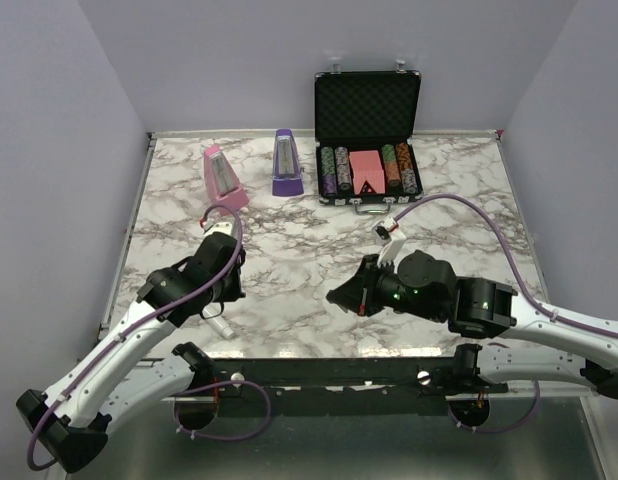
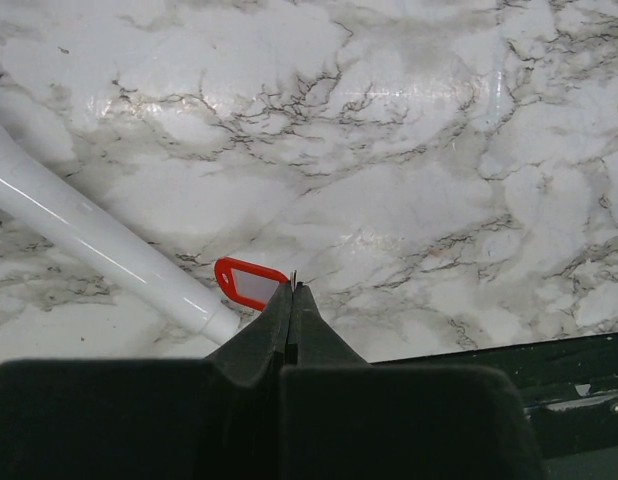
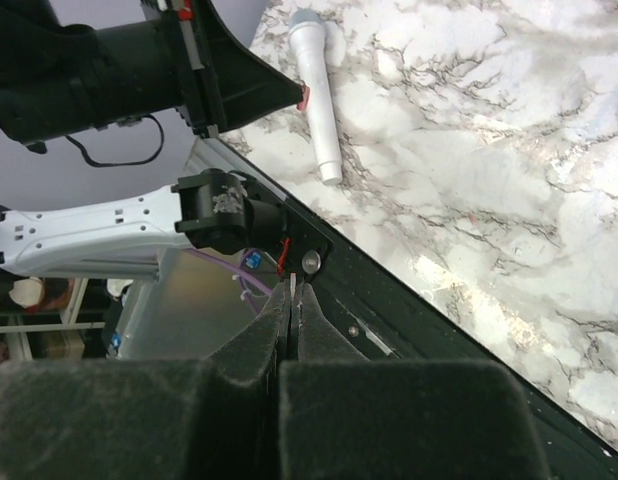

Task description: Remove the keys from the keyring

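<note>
Top view first: white marble table (image 1: pixel 319 250) with grey veins and a glossy finish. Along the far edge sits an open black case (image 1: pixel 367 105) with egg-crate foam in the lid and rows of striped chips (image 1: pixel 335 170) on either side of a pink block (image 1: pixel 364 165). To its left are two pyramid-shaped metronomes, one purple (image 1: pixel 286 162) and one pink (image 1: pixel 221 175). Both arms are low over the near half of the table. The left arm (image 1: pixel 189 285) is by the near-left corner, and the right arm (image 1: pixel 429 290) reaches in from the right. A smooth white plastic tube (image 1: pixel 219 325) lies right at the near edge by the left arm.

Left wrist view: the left jaws are pressed shut, their matte black tips meeting in a thin point. The keyring (image 2: pixel 251 283) is right there, a shiny red oblong tag with a pale insert, held up above the marble. Its right end meets the jaw tips, and the rounded end of the tube is just beside it on the left. The jaws are actually pinching it. Honestly can't make out any keys or the metal ring.

Right wrist view: the right jaws are closed too, with nothing between them, hanging over the table's dark metal near edge. Further along that edge are the tube, with a greyish cap on its far end, and the left arm's black wedge. A speck of red shows at its tip.
</note>
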You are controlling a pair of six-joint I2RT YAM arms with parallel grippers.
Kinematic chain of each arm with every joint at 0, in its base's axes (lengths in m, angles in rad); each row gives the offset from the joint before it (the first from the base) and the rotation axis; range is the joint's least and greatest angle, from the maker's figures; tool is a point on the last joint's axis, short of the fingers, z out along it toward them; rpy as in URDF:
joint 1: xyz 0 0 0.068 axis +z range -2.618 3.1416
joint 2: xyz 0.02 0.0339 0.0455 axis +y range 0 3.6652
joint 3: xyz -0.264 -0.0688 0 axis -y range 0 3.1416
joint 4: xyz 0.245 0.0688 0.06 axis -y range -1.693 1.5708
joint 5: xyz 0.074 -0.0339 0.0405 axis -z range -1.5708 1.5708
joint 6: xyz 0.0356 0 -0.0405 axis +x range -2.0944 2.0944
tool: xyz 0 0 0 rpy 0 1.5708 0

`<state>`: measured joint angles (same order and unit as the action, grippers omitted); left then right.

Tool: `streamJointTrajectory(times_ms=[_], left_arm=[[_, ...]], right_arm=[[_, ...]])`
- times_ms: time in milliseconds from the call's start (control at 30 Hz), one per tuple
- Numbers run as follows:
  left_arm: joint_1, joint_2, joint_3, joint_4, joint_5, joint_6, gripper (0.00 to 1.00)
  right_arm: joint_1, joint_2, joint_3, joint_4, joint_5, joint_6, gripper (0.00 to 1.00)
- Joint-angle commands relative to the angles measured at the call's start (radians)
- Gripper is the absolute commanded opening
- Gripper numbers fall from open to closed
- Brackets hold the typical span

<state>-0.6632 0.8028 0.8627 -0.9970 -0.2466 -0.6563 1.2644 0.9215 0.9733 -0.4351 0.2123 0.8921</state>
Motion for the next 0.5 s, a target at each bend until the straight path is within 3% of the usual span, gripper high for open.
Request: streamJointTrajectory(times_ms=[0, 467], left_arm=[[0.010, -0.025, -0.020, 0.060, 0.062, 0.010, 0.00], [0.014, 0.151, 0.048, 0.185, 0.116, -0.006, 0.00]], right_arm=[[0.007, -0.010, -0.031, 0.010, 0.013, 0.025, 0.01], [0.009, 0.013, -0.030, 0.015, 0.015, 0.033, 0.01]])
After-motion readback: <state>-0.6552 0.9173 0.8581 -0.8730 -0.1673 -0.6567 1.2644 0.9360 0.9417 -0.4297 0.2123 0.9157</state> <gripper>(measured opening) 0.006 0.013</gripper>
